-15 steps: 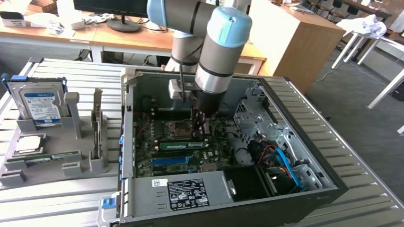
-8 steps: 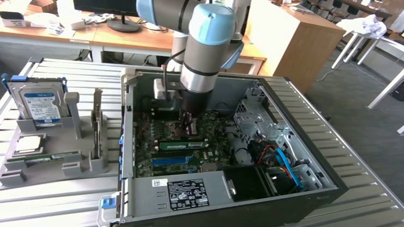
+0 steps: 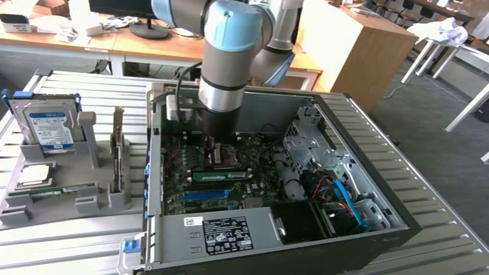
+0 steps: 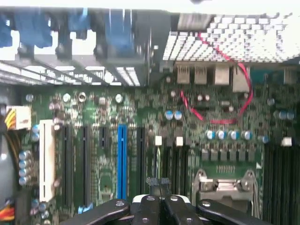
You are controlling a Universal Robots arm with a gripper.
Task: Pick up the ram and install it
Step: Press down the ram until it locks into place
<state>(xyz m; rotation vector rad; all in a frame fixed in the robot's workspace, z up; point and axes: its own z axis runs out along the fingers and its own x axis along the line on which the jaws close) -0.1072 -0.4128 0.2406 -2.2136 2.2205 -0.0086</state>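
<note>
In the wrist view the gripper (image 4: 161,199) sits nearest, its black fingers (image 4: 149,208) drawn together so that the tips meet with nothing between them. Just beyond the fingertips lies the green motherboard (image 4: 140,140), with a blue expansion slot (image 4: 122,159) and a white slot (image 4: 46,159) standing among black ones, and a thin red wire (image 4: 220,93) looping across the board farther off.

In the exterior view the arm (image 3: 225,69) reaches down into the open computer case (image 3: 267,240), and the gripper (image 3: 216,136) hangs low over the motherboard (image 3: 229,172), close to a metal processor socket (image 3: 229,156). A green memory stick (image 3: 220,175) already sits in a slot inside the case, just beside the socket.

To the exterior view's left, well apart from the gripper, a grey holder (image 3: 68,200) rests on the slatted table (image 3: 77,240). The ram (image 3: 52,191) stands on its long edge in the holder's slotted front blocks, untouched. Behind it lie a square silver processor chip (image 3: 34,173) and, upright at the back, a hard drive (image 3: 50,129) with a blue-white label.
</note>
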